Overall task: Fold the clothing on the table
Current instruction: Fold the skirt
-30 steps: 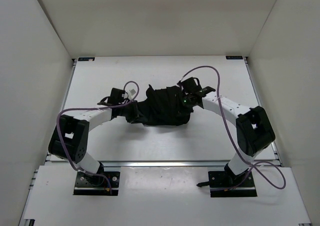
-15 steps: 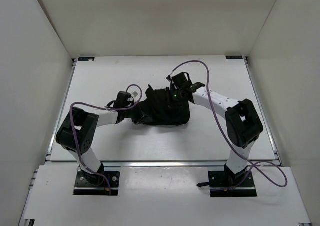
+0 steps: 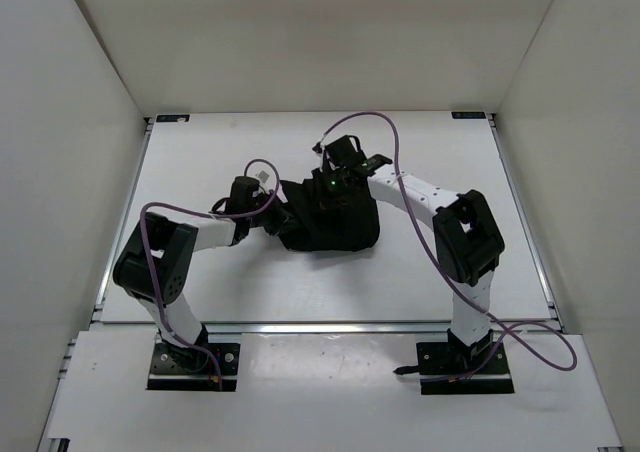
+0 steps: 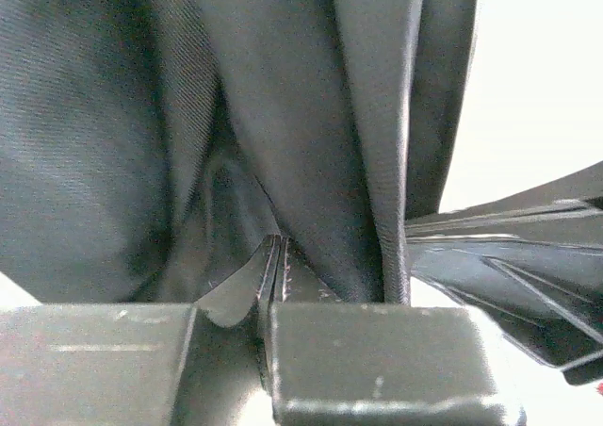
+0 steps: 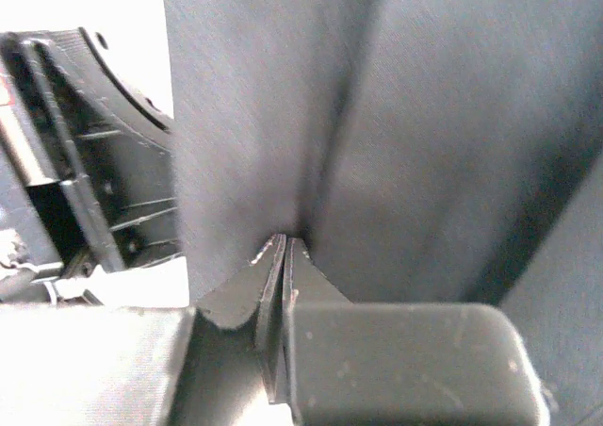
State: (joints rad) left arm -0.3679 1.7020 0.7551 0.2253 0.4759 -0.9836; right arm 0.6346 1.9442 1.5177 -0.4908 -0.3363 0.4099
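The black clothing (image 3: 340, 222) lies bunched in a wrinkled heap on the middle of the white table (image 3: 200, 152). My left gripper (image 3: 282, 219) reaches in from the left and is at the heap's left edge. In the left wrist view the left gripper (image 4: 278, 245) is shut, and folds of clothing (image 4: 311, 115) run up from its tips. My right gripper (image 3: 322, 184) sits over the heap's upper left part. In the right wrist view the right gripper (image 5: 285, 242) is shut, with a crease of clothing (image 5: 424, 115) rising from its tips. The two grippers are close together.
White walls enclose the table on three sides. A silver rail (image 3: 330, 324) runs along the near edge by the arm bases. Purple cables (image 3: 370, 122) loop above both arms. The left arm's black wrist parts (image 5: 85, 162) show beside the cloth.
The right gripper has moved left across the heap and its jaws have closed. The left gripper pushed right into the heap's edge and shut. The garment is bunched narrower.
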